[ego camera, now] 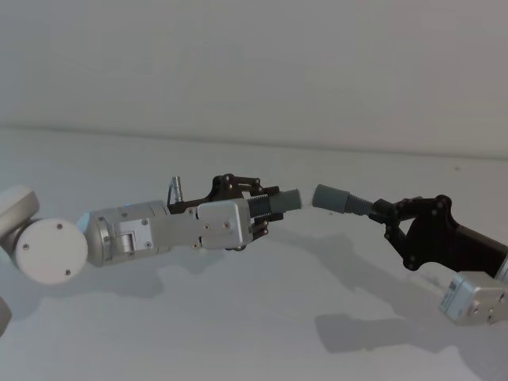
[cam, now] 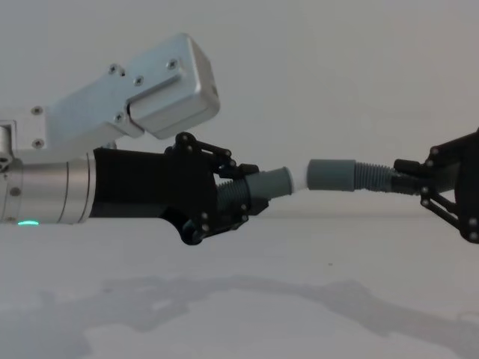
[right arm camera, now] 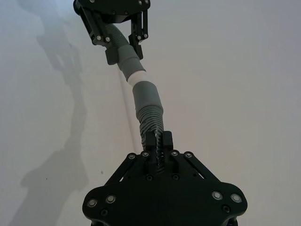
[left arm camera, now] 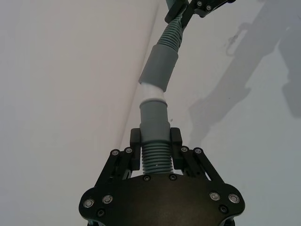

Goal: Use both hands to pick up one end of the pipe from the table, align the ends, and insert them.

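Note:
Both pipe pieces are held in the air above the table (ego camera: 238, 333). My left gripper (ego camera: 266, 208) is shut on the ribbed part of one pipe piece (left arm camera: 155, 160). Its narrow grey end (cam: 271, 182) has a white tip (cam: 298, 182) and points right. My right gripper (ego camera: 379, 210) is shut on the ribbed hose (right arm camera: 151, 120) just behind the wider, darker end (ego camera: 333, 197). The two ends face each other almost in line. The white tip (left arm camera: 153, 96) reaches the wider end's mouth (left arm camera: 160, 66); whether it is inside, I cannot tell.
The pale table stretches flat on all sides beneath the arms, carrying just their shadows (ego camera: 349, 333). A plain light wall (ego camera: 254, 63) rises behind its far edge.

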Controlling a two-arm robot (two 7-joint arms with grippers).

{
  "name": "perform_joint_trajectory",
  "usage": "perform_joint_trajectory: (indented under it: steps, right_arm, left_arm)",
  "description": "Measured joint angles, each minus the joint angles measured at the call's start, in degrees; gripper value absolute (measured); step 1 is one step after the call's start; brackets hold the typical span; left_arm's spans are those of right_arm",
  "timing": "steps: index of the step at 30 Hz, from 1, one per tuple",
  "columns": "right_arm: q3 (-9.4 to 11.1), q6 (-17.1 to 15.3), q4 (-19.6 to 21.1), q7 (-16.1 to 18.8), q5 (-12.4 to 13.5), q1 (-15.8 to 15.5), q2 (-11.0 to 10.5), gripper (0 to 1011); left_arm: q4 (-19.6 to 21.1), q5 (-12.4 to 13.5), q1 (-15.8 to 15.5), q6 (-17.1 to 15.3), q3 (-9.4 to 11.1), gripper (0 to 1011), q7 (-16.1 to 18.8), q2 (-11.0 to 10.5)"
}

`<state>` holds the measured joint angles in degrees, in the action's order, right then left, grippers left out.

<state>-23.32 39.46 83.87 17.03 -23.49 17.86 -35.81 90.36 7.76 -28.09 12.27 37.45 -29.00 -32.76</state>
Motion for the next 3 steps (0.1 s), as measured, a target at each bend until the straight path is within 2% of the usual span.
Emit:
perform_joint_trajectory:
  steps: [3]
  right_arm:
    - [0.02, -0.02, 0.07, 0.0, 0.02, -0.05, -0.02, 66]
  left_arm:
    - [0.0, 0.0, 0.0, 0.01, 0.0, 347, 0.0, 0.0]
